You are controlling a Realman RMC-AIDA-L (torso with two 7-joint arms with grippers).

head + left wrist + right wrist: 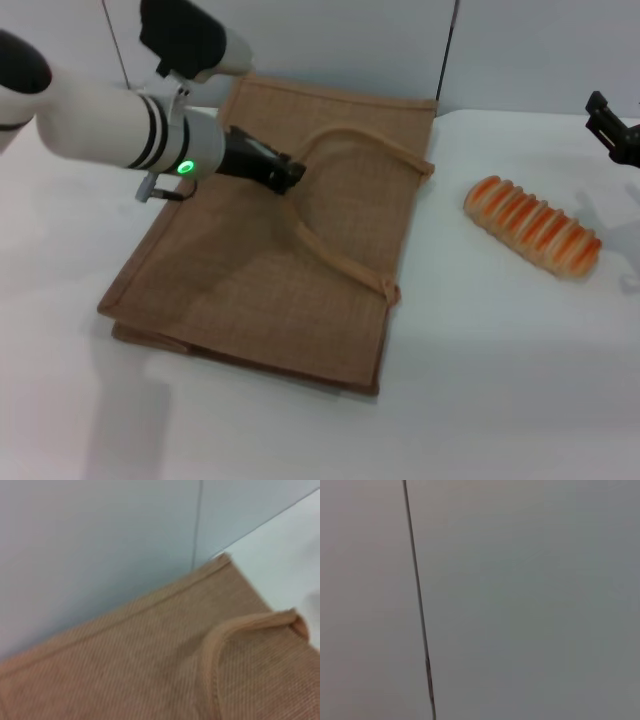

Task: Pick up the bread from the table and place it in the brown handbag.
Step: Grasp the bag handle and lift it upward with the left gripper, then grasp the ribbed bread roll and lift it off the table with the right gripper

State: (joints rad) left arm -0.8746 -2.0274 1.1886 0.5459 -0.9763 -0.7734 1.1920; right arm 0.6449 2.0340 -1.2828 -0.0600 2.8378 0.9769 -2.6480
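Note:
The brown handbag (262, 285) lies flat on the white table (500, 390), left of centre. My left gripper (288, 175) reaches over the bag's upper part and is closing on its lighter handle (340, 262), which bends to a sharp point at the fingers. The left wrist view shows the bag's weave (125, 670) and a handle loop (212, 650) close up. The bread (533, 226), cream with orange-brown ribs, rests on the table to the right of the bag, untouched. My right gripper (612, 124) hangs at the far right edge, behind and above the bread.
A pale wall with a dark vertical seam (447, 50) runs along the table's far edge. It fills the right wrist view, seam (420, 605) included. Bare tabletop lies in front of the bag and the bread.

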